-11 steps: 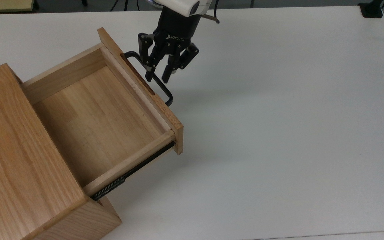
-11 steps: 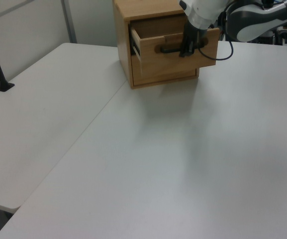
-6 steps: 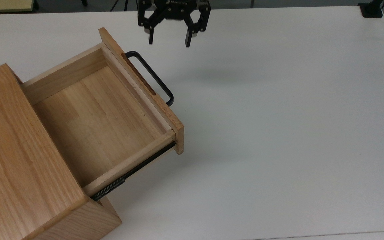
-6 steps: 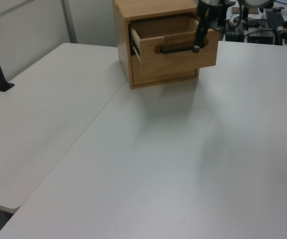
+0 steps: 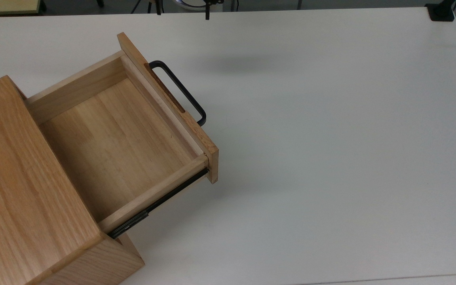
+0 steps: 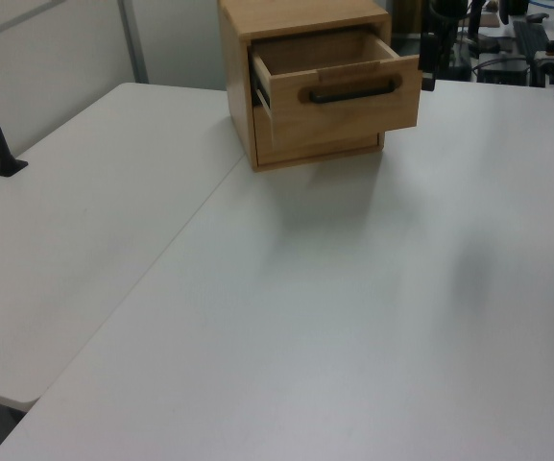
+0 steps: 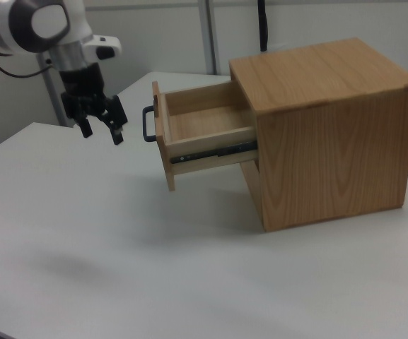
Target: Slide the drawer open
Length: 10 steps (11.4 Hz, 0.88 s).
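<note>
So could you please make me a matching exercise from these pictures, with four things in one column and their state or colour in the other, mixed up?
Column one:
1. drawer
2. handle
3. end effector
4. table

Column two:
A. white and flat
B. open, in the air, apart from the drawer
C. pulled out, nothing inside
D. black bar on the wooden front panel

Right pairs: 1-C, 2-D, 3-B, 4-A

One drawer (image 5: 109, 146) (one handle (image 5: 178, 92)), one oak casing (image 7: 331, 134), one end effector (image 7: 101, 131)
</note>
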Each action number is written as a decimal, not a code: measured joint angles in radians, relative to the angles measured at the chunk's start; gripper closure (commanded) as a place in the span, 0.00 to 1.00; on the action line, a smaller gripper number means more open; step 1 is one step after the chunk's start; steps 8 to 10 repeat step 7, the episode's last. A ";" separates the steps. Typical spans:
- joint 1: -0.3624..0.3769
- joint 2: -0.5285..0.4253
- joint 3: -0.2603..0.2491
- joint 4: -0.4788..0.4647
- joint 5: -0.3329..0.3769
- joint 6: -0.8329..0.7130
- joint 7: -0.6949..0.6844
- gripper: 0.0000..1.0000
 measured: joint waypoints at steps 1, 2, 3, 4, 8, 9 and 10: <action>-0.022 0.011 0.000 -0.007 0.013 0.000 -0.039 0.00; -0.037 0.031 0.000 -0.011 0.018 0.000 -0.081 0.00; -0.043 0.048 0.000 -0.008 0.023 0.001 -0.102 0.00; -0.045 0.057 0.000 -0.003 0.036 0.001 -0.111 0.00; -0.053 0.058 0.001 0.013 0.044 0.001 -0.114 0.00; -0.053 0.058 0.001 0.013 0.044 0.001 -0.114 0.00; -0.053 0.058 0.001 0.013 0.044 0.001 -0.114 0.00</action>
